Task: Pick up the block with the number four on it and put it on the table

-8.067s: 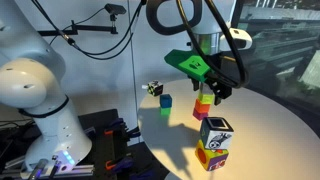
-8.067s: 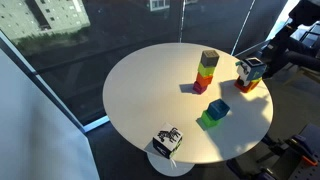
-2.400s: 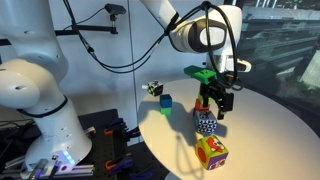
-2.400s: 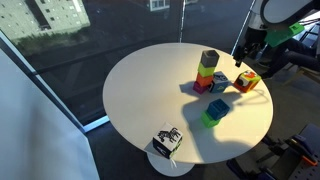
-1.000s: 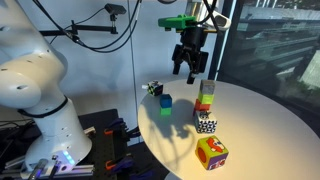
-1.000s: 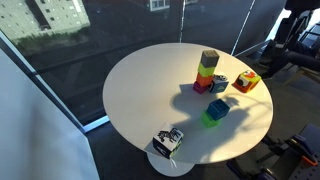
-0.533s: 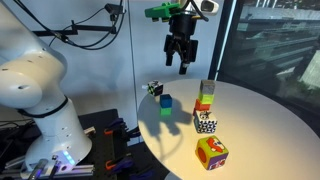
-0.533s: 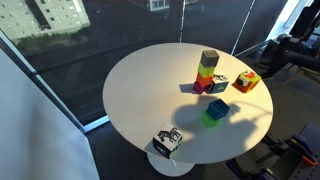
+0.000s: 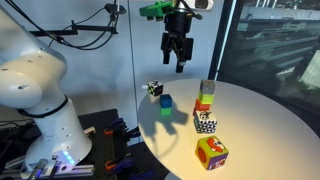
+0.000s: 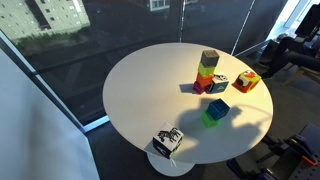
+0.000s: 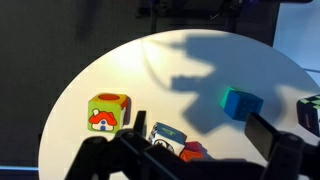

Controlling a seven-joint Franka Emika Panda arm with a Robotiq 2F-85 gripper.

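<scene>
The block with the number four (image 9: 205, 124), white with black markings, sits on the round white table (image 9: 260, 130) beside a stack of coloured blocks (image 9: 206, 95). It also shows in an exterior view (image 10: 219, 84) and in the wrist view (image 11: 168, 135). My gripper (image 9: 176, 56) hangs high above the table's far side, open and empty, well clear of all blocks. Its fingers frame the bottom of the wrist view (image 11: 185, 160). The gripper is partly in frame at the right edge of an exterior view that shows the table (image 10: 150, 90) from above.
An orange-yellow cube (image 9: 211, 153) lies near the four block, also seen from above (image 10: 247, 81). A blue cube on a green one (image 9: 165, 103) and a dark-and-white cube (image 9: 153, 89) stand near the table edge. My arm's white base (image 9: 40, 90) stands beside the table.
The four block, earlier on top of the orange-yellow cube, now rests on the table by the stack. My gripper let go and rose up and away from the blocks.
</scene>
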